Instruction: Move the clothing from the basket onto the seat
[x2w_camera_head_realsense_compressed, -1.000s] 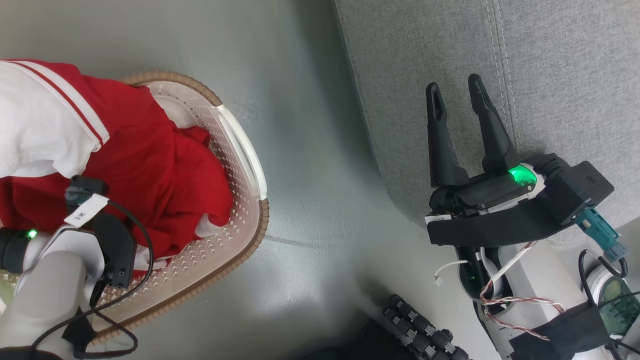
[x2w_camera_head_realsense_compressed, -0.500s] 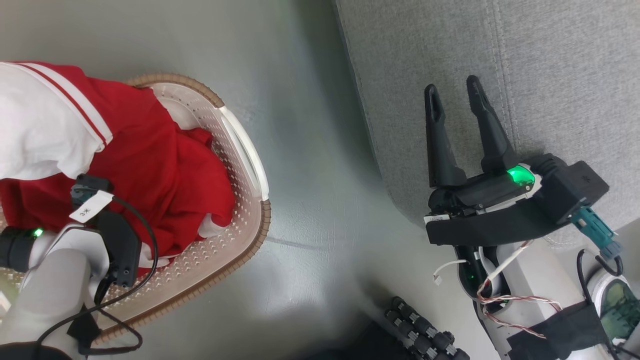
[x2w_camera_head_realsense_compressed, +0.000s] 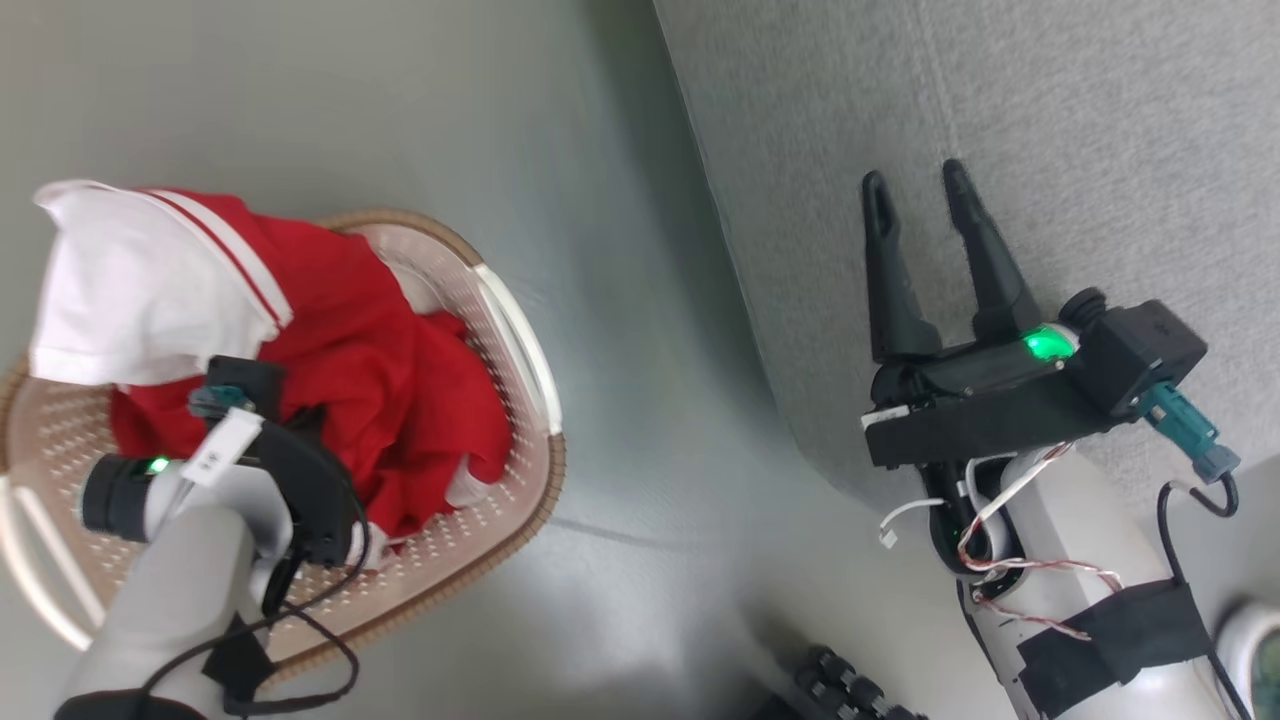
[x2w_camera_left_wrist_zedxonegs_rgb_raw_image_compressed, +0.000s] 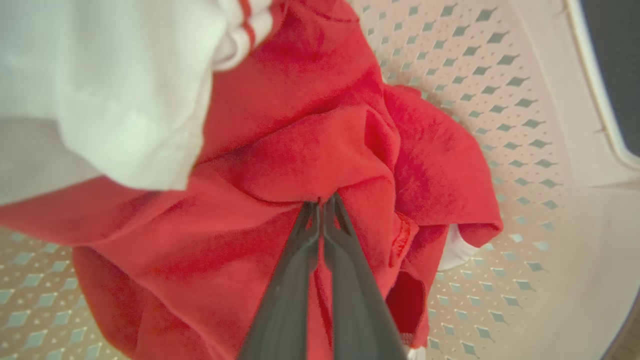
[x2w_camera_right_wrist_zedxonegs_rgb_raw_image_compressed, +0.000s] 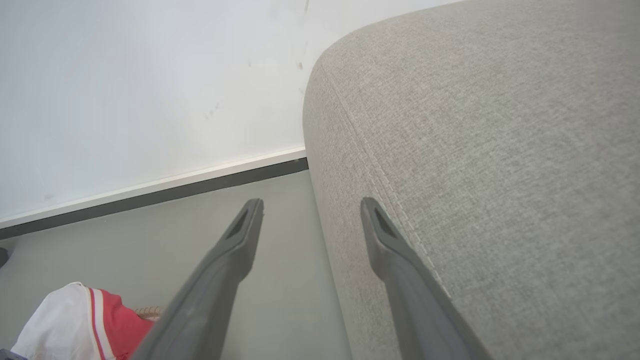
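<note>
Head camera has swung since half a second ago, so the whole picture has shifted and more of the basket's (x2w_camera_head_realsense_compressed: 518, 330) side away from the seat (x2w_camera_head_realsense_compressed: 1100, 120) now shows. The two lie to each other as they did.

The clothing (x2w_camera_head_realsense_compressed: 400, 400) is in the basket, heaped above its brown rim. A white sleeve with red-striped trim stands up over the rim on the side away from the seat. In the head view the left arm's wrist reaches into the basket and covers its own fingers. The left wrist view shows what that hides. The left gripper (x2w_camera_left_wrist_zedxonegs_rgb_raw_image_compressed: 322, 205) has its two fingers pinched together on a fold of red cloth, over the basket's perforated bottom.

The right gripper (x2w_camera_head_realsense_compressed: 913, 175) is well apart from the basket, over the seat's edge that faces it. Its fingers are spread and hold nothing. The right wrist view adds the seat's stitched seam, a pale wall (x2w_camera_right_wrist_zedxonegs_rgb_raw_image_compressed: 150, 75) with a dark skirting beyond the basket, and a corner of the white sleeve. Grey floor (x2w_camera_head_realsense_compressed: 620, 400) lies between basket and seat.
</note>
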